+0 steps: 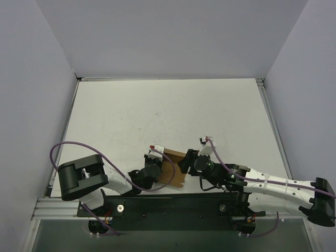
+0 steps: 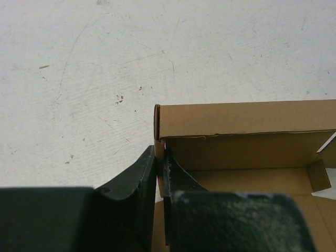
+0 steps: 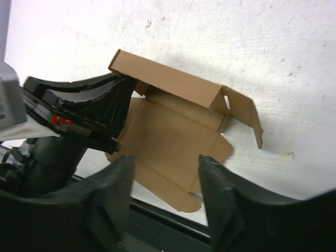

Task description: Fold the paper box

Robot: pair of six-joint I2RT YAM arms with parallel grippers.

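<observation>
Brown cardboard, the paper box [image 1: 173,169] is lying half-formed at the counter's [image 1: 157,110] near edge, between the arms. Left tool [image 2: 160,170] is clenching one raised side wall [image 2: 156,123], and its wrist view is showing the pinch plainly. Right tool [image 3: 166,161] is hanging released beside the box; its view is showing a slotted end flap [image 3: 239,113] that is too small to make out from above.

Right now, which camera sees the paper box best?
The right wrist view: the paper box shows almost whole, base, wall and flaps. The left wrist view shows one corner; the top view, only a small brown patch.
</observation>
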